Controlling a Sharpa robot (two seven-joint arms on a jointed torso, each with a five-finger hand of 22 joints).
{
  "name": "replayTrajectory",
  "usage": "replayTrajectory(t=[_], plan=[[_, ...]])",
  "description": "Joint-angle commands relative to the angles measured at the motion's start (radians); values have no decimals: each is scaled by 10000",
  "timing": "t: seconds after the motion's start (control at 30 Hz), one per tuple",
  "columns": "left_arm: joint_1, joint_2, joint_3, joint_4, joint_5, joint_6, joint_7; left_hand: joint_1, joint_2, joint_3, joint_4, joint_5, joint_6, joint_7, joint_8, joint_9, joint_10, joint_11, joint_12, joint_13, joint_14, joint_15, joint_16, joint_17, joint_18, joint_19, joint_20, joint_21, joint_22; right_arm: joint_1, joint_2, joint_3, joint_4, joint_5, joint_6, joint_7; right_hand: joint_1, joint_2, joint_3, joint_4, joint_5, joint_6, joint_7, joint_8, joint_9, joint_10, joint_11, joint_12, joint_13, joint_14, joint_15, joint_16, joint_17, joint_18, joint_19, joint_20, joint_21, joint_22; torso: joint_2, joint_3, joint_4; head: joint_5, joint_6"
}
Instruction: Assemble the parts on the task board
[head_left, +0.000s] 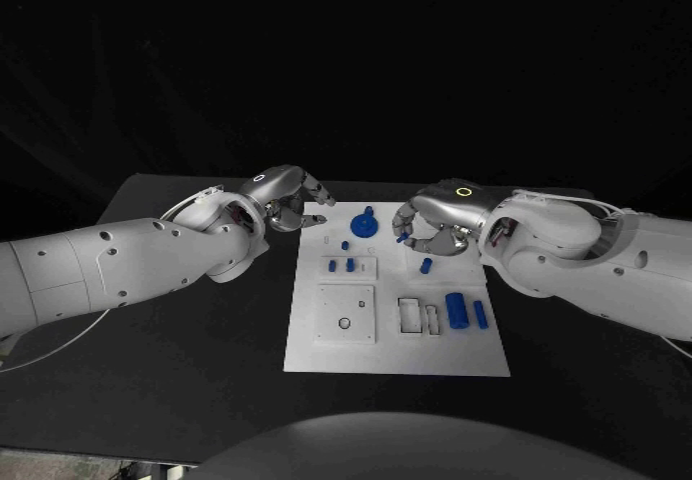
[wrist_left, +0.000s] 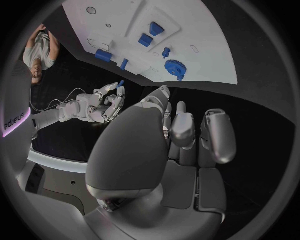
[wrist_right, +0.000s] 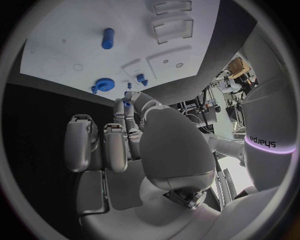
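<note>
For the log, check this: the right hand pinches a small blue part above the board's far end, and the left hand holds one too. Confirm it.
One error: the left hand holds nothing; the left wrist view shows its fingers bare. The rest stands: the right hand pinches a small blue part above the far end of the board, as the head view shows.

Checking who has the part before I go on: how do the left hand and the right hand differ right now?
The right hand pinches a small blue part at its fingertips; the left hand holds nothing. The right hand hangs over the task board, beside the blue gear; the left hand sits at the board's far left corner, mostly over the black table. Both are at the board's far end.
</note>
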Motion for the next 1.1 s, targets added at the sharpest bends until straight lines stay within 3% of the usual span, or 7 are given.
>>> replayTrajectory(t=[0.03, 0.17, 0.53, 0.8, 1.0, 1.1], plan=[[-2, 3, 5, 66, -26, 110, -29, 87, 6, 64, 8, -24, 7, 75, -52, -15, 60, 18, -60, -13, -69, -5, -42, -18, 1, 102, 79, -59, 1794, -61, 255, 2, 294, -1031, 918, -698, -26, -118, -6, -18, 14, -69, 17, -68, -42, 29, 76, -70, -29, 9, 77, -40, 399, -134, -79, 21, -75, 1782, 8, 2, 25, 70, -1], [-2, -22, 6, 92, -171, 117, -57, 88, 8, 68, 9, -20, 6, 76, -54, -16, 59, 19, -63, -17, -76, -4, -53, -33, 3, 97, 80, -72, 1791, -241, 578, 2, 477, -1430, 1201, -929, -27, -143, 15, -36, 23, -86, 16, -115, -59, 36, 63, -101, -48, 9, 88, -46, 385, -127, -86, 28, -95, 1775, -9, -11, 19, 125, -1], [-2, -102, 7, 186, -251, 149, -100, 90, 18, 84, 11, -12, 5, 77, -60, -19, 60, 26, -70, -30, -88, 2, -60, -39, 7, 87, 84, -97, 1785, -899, 1109, 2, 444, -2672, 1569, -1723, -28, -227, 82, -106, 77, -107, 46, -243, -110, 93, 73, -172, -93, -8, 136, -84, 315, -109, -117, 60, -175, 1749, -2, -9, -4, 442, -1], [-1, -127, 7, 216, -256, 195, -154, 93, 35, 107, 12, 2, 10, 85, -65, -21, 69, 36, -75, -45, -99, 9, -66, -44, 7, 82, 90, -103, 1785, -1092, 1301, 2, 436, -2803, 1791, -1859, -74, -251, 107, -105, 73, -113, 64, -304, -137, 82, 98, -231, -124, -17, 157, -103, 285, -102, -131, 78, -212, 1737, -10, -17, -15, 487, -1], [-1, -149, 7, 263, -257, 206, -197, 94, 41, 116, 11, 6, 13, 93, -66, -21, 71, 40, -78, -50, -103, 12, -67, -46, 7, 80, 92, -105, 1785, -1221, 1445, 3, 397, -2749, 1718, -1884, -120, -266, 116, -92, 62, -121, 74, -347, -155, 83, 109, -264, -141, -13, 171, -102, 285, -102, -127, 91, -215, 1736, -10, -13, -16, 574, -1], [-1, -145, 7, 264, -257, 243, -228, 105, 52, 136, 7, 16, 14, 112, -71, -23, 75, 47, -83, -63, -111, 18, -75, -56, 10, 73, 97, -120, 1782, -1273, 1505, 2, 365, -2681, 1697, -1877, -130, -271, 121, -92, 61, -127, 77, -363, -162, 87, 112, -272, -145, -13, 173, -105, 280, -99, -133, 95, -229, 1731, -18, -14, -2, 555, -1]])
